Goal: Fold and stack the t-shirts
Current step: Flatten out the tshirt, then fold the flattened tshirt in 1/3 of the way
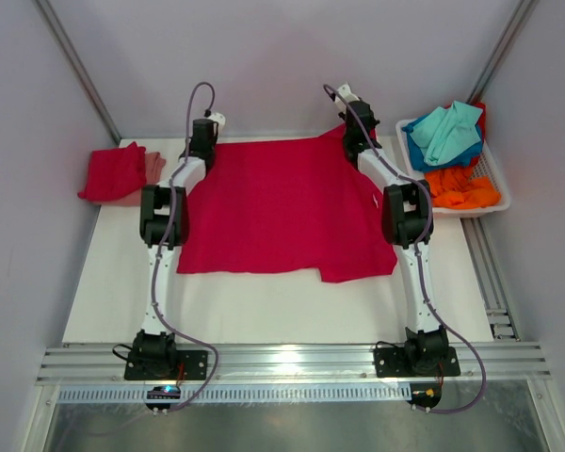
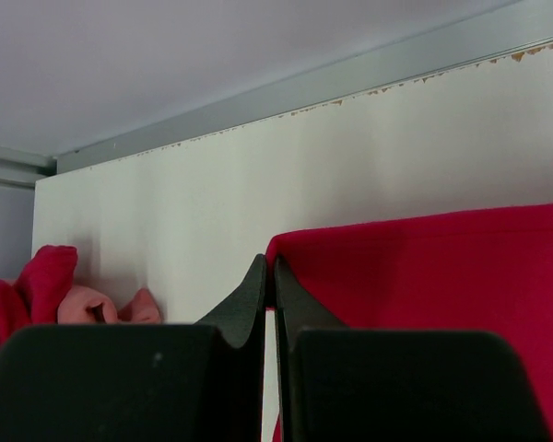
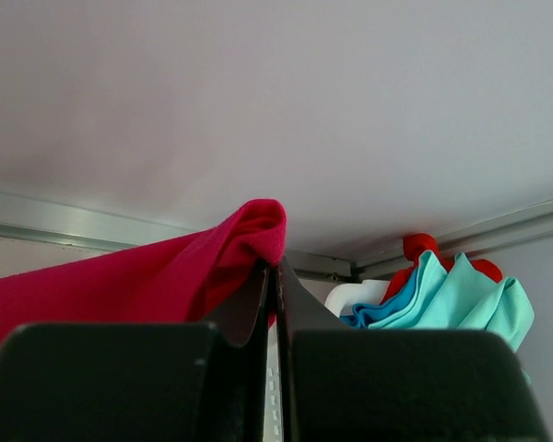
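A crimson t-shirt [image 1: 282, 207] lies spread flat across the middle of the white table. My left gripper [image 1: 204, 139] is at its far left corner, and in the left wrist view the black fingers [image 2: 268, 272] are shut on the cloth's edge [image 2: 424, 276]. At the far right corner, my right gripper [image 1: 356, 132] is shut on a raised fold of the same shirt [image 3: 249, 230], which drapes over the fingertips [image 3: 275, 269]. A folded crimson t-shirt [image 1: 113, 171] rests on a salmon pink one [image 1: 153, 167] at the far left.
A white plastic basket [image 1: 497, 193] at the far right holds teal [image 1: 449, 132], blue, orange [image 1: 463, 188] and red t-shirts. The grey back wall and its metal rail stand just behind both grippers. Bare table lies in front of the shirt.
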`<state>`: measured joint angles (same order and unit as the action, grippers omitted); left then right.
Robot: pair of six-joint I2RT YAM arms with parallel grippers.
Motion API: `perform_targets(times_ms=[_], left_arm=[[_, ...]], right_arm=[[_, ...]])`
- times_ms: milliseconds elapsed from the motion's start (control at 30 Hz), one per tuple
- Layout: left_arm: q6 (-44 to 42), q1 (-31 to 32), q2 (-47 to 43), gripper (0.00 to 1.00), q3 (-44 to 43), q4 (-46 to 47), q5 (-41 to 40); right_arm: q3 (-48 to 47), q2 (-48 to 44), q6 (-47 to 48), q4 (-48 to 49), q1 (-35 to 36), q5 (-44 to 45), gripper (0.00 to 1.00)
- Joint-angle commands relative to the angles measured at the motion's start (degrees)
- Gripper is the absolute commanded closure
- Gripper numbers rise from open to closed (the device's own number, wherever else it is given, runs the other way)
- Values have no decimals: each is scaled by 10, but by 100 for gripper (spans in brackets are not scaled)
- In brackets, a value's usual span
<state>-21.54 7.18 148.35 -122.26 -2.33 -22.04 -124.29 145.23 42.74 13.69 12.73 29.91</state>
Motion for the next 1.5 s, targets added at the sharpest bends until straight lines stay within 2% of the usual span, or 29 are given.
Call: perform_targets(times_ms=[0,233,367,533,633,767,1033,1233,1467], left_arm=[[0,-7,-65,100,18,37,-10],[11,-7,-116,100,61,23,8],[26,-7,-151,100,78,-35,43],[35,-7,-200,100,86,-130,92],[32,-6,-223,100,77,-197,118],[27,-5,-255,100,76,-267,159],[21,-4,-287,100,39,-426,218],[27,-4,-302,100,32,-514,294],[6,-4,-313,100,37,-587,305]], right_arm=[[4,-66,-20,41,-2,21,97],[112,-151,-49,-10,-2,10,97],[142,-194,-63,-85,-1,-3,97],[167,-248,-73,-173,2,-27,97],[168,-267,-58,-266,9,-34,97],[195,-307,-54,-311,14,-37,97],[229,-367,-79,-476,15,-108,97],[293,-414,-100,-508,15,-145,97],[341,-434,-93,-523,15,-158,97]])
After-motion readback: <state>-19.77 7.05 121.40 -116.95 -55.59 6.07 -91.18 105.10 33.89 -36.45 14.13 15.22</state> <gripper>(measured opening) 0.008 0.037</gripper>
